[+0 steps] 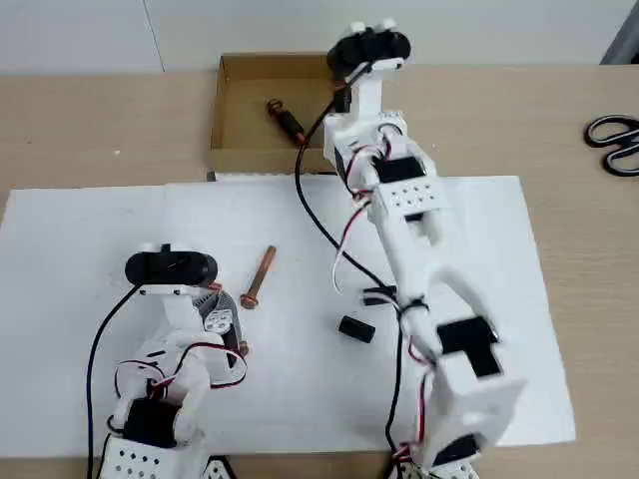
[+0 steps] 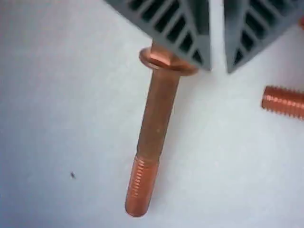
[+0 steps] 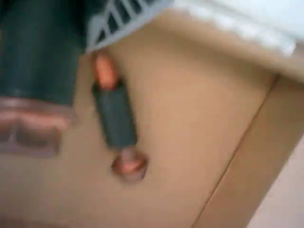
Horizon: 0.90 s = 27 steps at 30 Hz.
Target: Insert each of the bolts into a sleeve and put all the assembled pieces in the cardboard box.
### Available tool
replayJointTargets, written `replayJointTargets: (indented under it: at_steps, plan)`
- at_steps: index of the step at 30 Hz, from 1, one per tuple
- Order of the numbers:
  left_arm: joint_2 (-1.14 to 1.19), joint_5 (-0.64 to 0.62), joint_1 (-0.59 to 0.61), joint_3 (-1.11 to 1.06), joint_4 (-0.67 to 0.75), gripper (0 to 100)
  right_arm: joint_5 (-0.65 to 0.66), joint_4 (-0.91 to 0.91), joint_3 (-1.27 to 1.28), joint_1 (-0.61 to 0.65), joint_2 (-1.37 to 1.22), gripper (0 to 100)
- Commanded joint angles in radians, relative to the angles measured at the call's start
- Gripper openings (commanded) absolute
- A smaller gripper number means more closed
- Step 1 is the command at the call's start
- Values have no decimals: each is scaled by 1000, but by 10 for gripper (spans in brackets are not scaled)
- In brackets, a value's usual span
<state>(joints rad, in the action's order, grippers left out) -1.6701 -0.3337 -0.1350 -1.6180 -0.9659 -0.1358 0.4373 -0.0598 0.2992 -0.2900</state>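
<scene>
A copper bolt (image 1: 258,276) lies on the white paper (image 1: 100,249). My left gripper (image 1: 226,311) hangs at its head, its grey fingers (image 2: 185,28) almost together with nothing between them. In the left wrist view the bolt's (image 2: 154,137) head sits under one fingertip. A second bolt's threaded end (image 2: 282,101) lies beside it. A black sleeve (image 1: 356,328) rests mid-paper. One assembled bolt and sleeve (image 1: 286,118) lies on the floor of the cardboard box (image 1: 235,135). My right gripper (image 1: 335,98) is over the box, closed on another assembled piece.
Scissors (image 1: 614,143) lie on the wooden table at the far right. The right arm (image 1: 409,230) stretches across the paper from the near edge to the box. Black cables (image 1: 319,215) trail over the paper beside it.
</scene>
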Motion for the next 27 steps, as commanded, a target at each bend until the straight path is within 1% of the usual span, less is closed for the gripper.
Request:
replayJointTargets:
  at_steps: [1, 6, 10, 13, 15, 18, 20, 22, 25, 27]
  plan:
    - [-8, 0, 5, 4, 23, 6, -9, -51, -190, -1, -90, 2]
    - [-8, 0, 5, 4, 21, 6, -9, -87, -364, -1, -277, 2]
    - [-8, 0, 5, 4, 21, 6, -5, -77, -508, 13, -421, 4]
    - [-8, 0, 5, 4, 21, 6, 0, -73, -571, 15, -498, 8]
    - [-8, -2, 5, 4, 20, 6, 0, -70, -578, 15, -510, 57]
    - [-8, -2, 5, 4, 20, 6, 0, -28, -582, 18, -510, 195]
    - [-8, -2, 5, 4, 20, 6, -2, -18, -582, 21, -510, 254]
    - [-8, -2, 5, 4, 20, 6, -2, -18, -582, 21, -509, 250]
    - [-5, -2, 5, 4, 20, 6, -6, -15, -583, 21, -464, 217]
    - [-5, -2, 5, 5, 20, 6, -8, 27, -583, 21, -401, 188]
